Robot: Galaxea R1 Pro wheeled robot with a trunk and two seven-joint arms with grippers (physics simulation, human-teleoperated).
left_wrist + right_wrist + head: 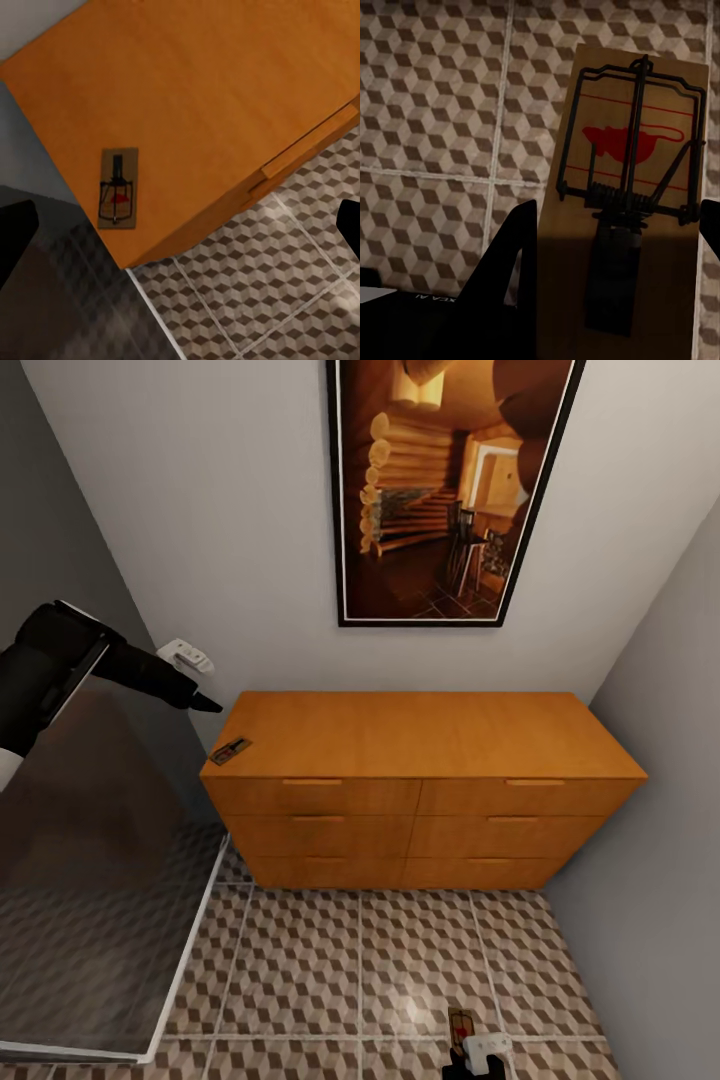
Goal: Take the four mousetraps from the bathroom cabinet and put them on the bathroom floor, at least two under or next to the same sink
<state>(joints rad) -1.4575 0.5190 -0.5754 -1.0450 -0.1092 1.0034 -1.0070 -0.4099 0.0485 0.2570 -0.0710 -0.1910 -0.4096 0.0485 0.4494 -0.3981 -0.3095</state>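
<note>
A flat wooden mousetrap (626, 202) with dark wire parts and a red mouse print is gripped between the fingers of the right gripper (615, 277), well above the bathroom floor (350, 970) of cube-patterned tiles. If released from too high, it could be flipped or sprung. Farther off, a second mousetrap (230, 751) lies at the near left corner of the smooth orange-brown cabinet (420, 760) top (easily nudged off), where the left gripper (205, 703) hovers, its fingers spread.

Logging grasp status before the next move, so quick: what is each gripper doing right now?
Left gripper: open, holding nothing, beside the cabinet with a mousetrap on its corner.
Right gripper: shut on a second mousetrap.
</note>
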